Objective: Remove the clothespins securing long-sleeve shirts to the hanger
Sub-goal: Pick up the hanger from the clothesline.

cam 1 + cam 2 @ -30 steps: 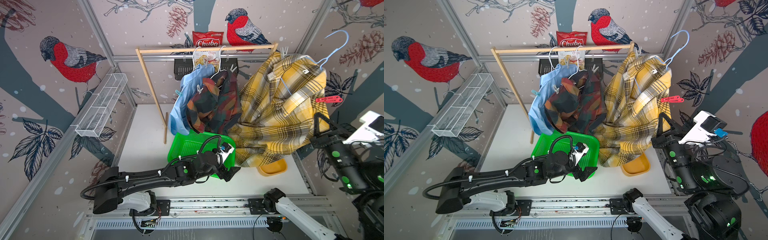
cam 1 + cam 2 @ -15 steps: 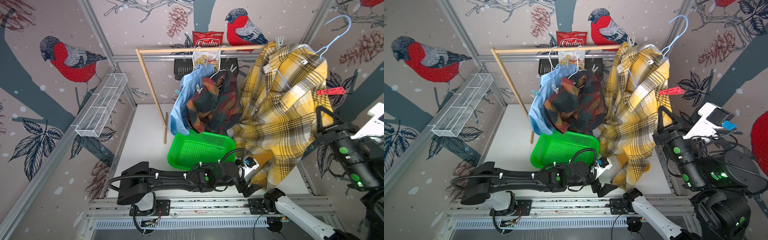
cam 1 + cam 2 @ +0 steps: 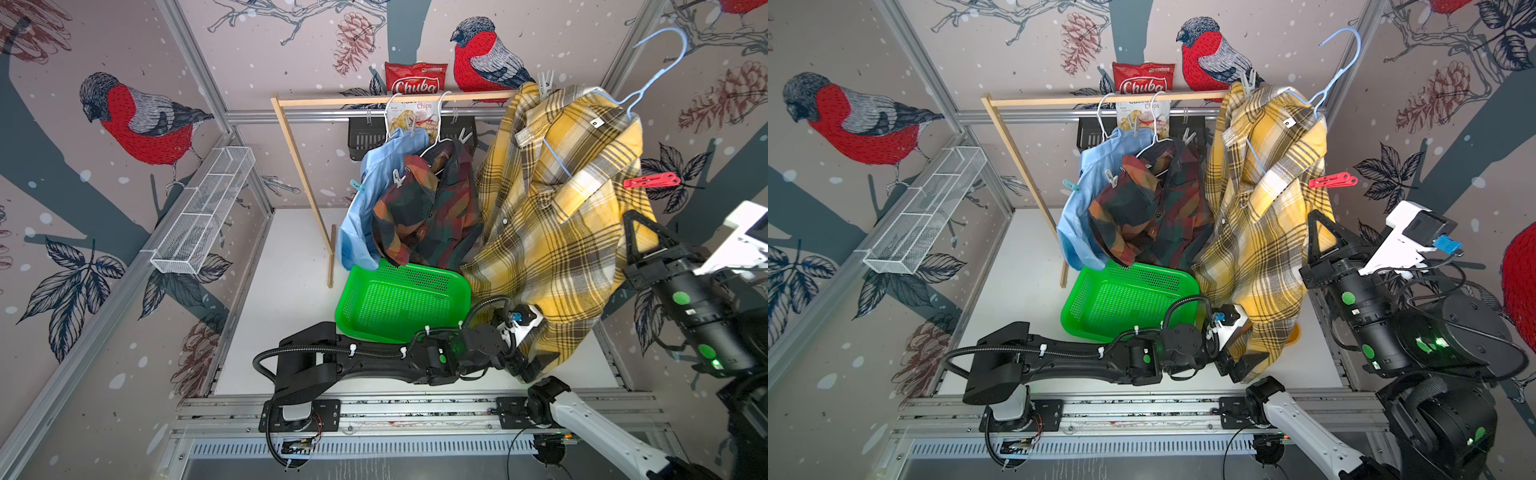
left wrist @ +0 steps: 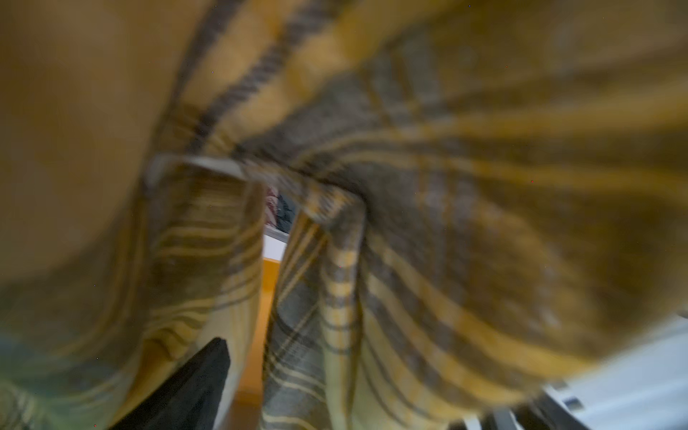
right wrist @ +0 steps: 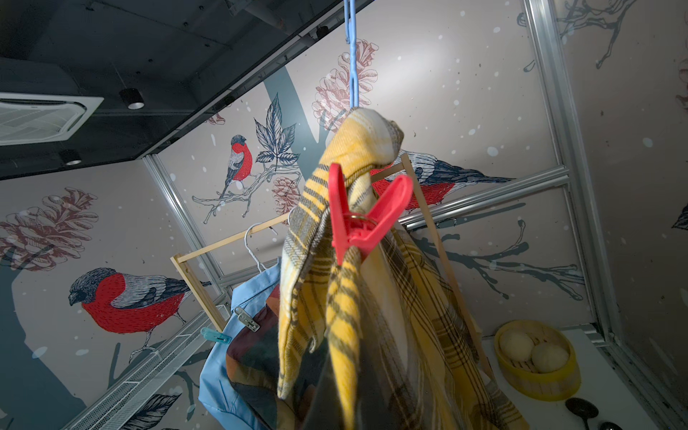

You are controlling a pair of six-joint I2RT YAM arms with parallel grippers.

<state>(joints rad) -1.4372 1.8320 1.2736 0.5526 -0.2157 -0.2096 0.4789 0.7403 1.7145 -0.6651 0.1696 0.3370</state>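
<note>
right gripper: the right gripper (image 3: 631,222) was raised on the right side with its jaws pressed together. it seemed to pinch the right edge of the yellow plaid shirt (image 3: 557,232) just under the red clothespin (image 3: 652,181), but the cloth hid the contact itself.
left gripper: the left gripper (image 3: 1246,363) was low and near, at the bottom hem of the same shirt. its jaws stood wide apart and clamped on nothing. in the left wrist view, blurred yellow cloth filled almost everything, and one black finger (image 4: 193,383) showed.
yellow shirt: it hung on a blue hanger (image 5: 352,74). the hook was off the wooden rail (image 3: 374,99), free in the air and leaning to the right.
red clothespin: it was clipped on the right shoulder of this shirt and bunched the cloth there.
pale clothespin: one pale clothespin (image 3: 545,81) stood on the far left shoulder of the yellow shirt, near the right end of the rail.
other shirts: a light blue shirt (image 3: 357,216) and a dark plaid shirt (image 3: 428,212) hung from the rail, left of the yellow one.
their pins: a teal clothespin (image 3: 356,185) was on the left edge of the blue shirt, and a grey clothespin (image 3: 399,176) was just beside it, to its right.
basket: a green basket (image 3: 399,303) lay on the white table (image 3: 291,291) under these two shirts.
</note>
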